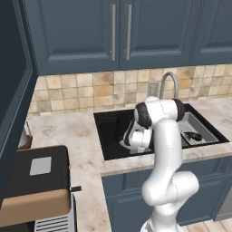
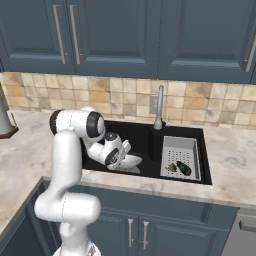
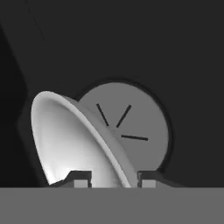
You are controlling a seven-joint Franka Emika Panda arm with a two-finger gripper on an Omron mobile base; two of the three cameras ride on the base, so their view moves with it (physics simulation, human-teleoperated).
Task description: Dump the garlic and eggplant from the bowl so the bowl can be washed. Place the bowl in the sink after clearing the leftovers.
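Observation:
My gripper (image 3: 114, 180) reaches down into the black sink (image 2: 144, 136) and is shut on the silver bowl (image 3: 65, 140). One finger sits inside the bowl and the other outside its thin rim. The bowl (image 2: 132, 161) stands tilted on edge, low over the sink floor, next to the round drain (image 3: 140, 127). It holds nothing that I can see. The dark eggplant (image 2: 184, 168) and the tan garlic (image 2: 172, 167) lie together in the grey perforated tray (image 2: 181, 147) at the sink's right side. The eggplant (image 1: 195, 135) also shows past my arm.
The chrome faucet (image 2: 159, 107) rises behind the sink, between basin and tray. A dark boxy appliance (image 1: 38, 179) stands on the marble counter (image 1: 72, 136) at the left. A grey object (image 2: 4, 120) stands at the far left. Cabinets hang overhead.

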